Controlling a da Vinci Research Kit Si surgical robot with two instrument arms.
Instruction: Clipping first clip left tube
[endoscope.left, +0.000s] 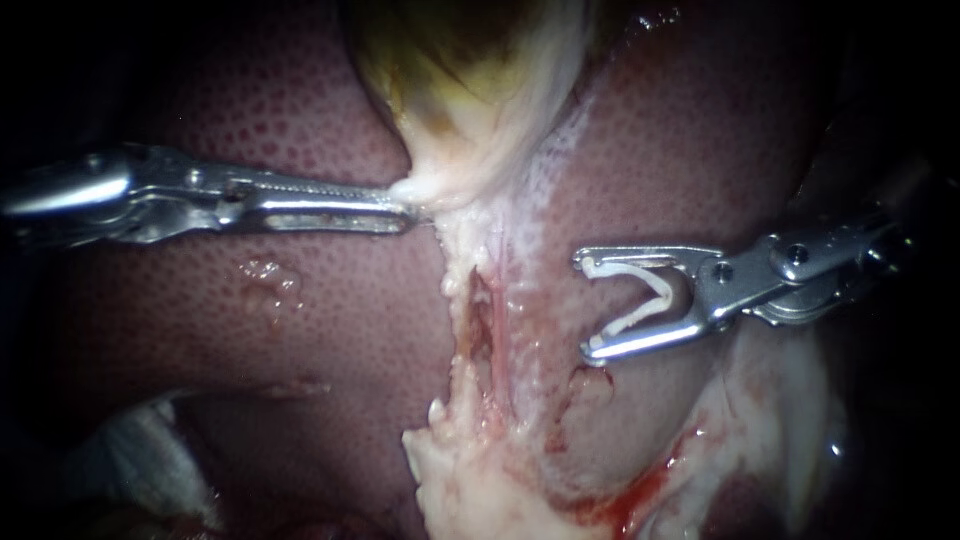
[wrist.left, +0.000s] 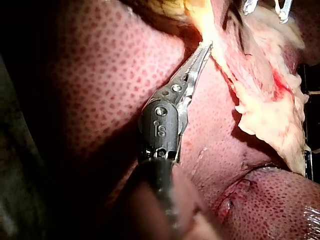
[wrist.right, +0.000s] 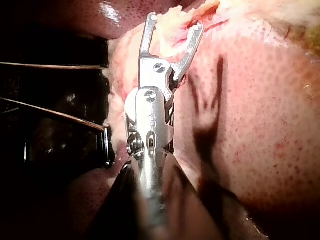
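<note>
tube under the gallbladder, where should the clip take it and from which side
Grip the bare pink stretch of the tube, below where the left instrument holds the gallbladder. Come from the right instrument's side: the tube runs upright and its clip opens squarely towards it.

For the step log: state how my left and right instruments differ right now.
The left instrument has long slim jaws closed on pale tissue; the right instrument has shorter jaws standing wide apart, holding a white clip. The left instrument grips tissue; the right instrument grips none. Both are metal and lie over the liver.
</note>
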